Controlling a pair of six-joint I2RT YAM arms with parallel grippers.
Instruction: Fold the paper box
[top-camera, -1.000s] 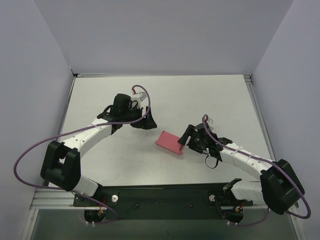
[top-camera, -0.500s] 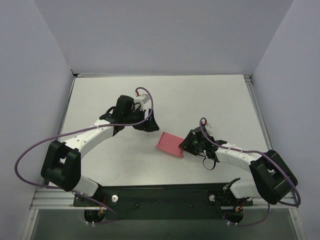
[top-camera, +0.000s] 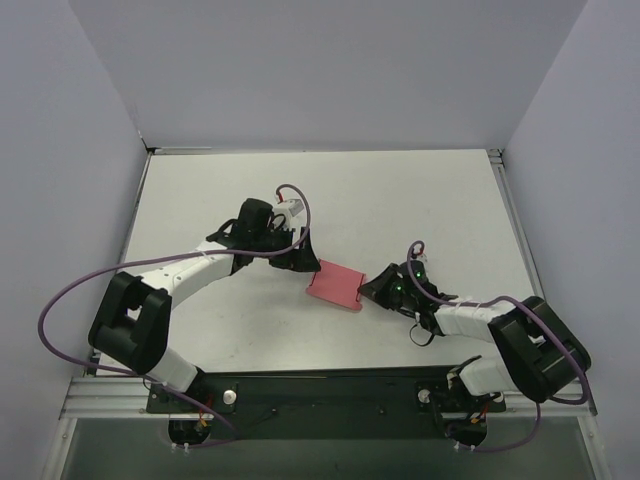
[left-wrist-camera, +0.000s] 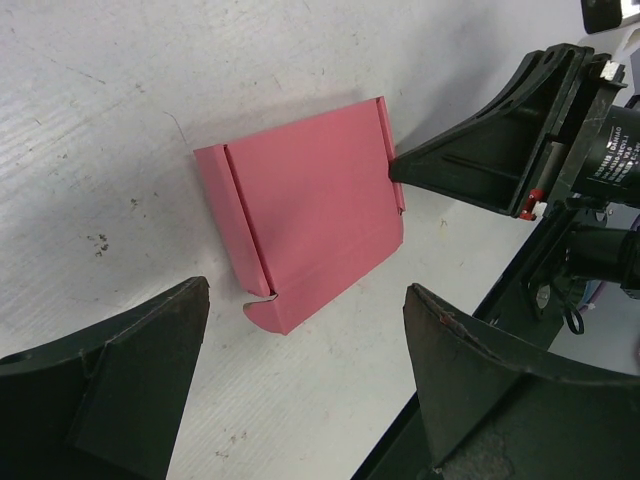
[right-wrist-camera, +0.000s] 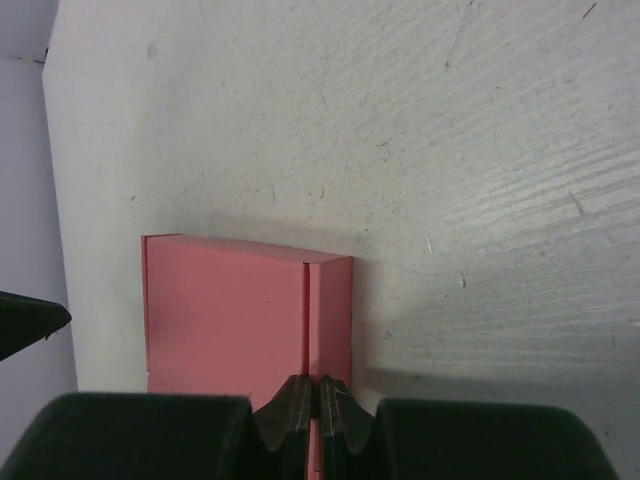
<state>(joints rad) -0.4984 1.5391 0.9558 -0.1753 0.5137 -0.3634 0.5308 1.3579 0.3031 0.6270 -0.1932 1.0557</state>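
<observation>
Paper box (top-camera: 335, 285) lies flat near the centre of the table (top-camera: 430, 200). At its 3 o'clock edge the right gripper (right-wrist-camera: 320, 392) is clamped on the card. At 10 o'clock the left gripper (top-camera: 302, 256) hangs with jaws wide apart.

You've got a paper box (top-camera: 334, 285) that's plain pink-red all over, no print, just darker lines at the creases. The table (top-camera: 420, 200) is off-white with grey scuffs and faint streaks. The left gripper (left-wrist-camera: 305, 390) and right gripper (right-wrist-camera: 320, 395) are both matte black. The left arm (top-camera: 175, 272) and right arm (top-camera: 470, 318) are white with black joints and trail purple cables (top-camera: 40, 325). The walls (top-camera: 330, 70) are pale lavender-grey.
</observation>
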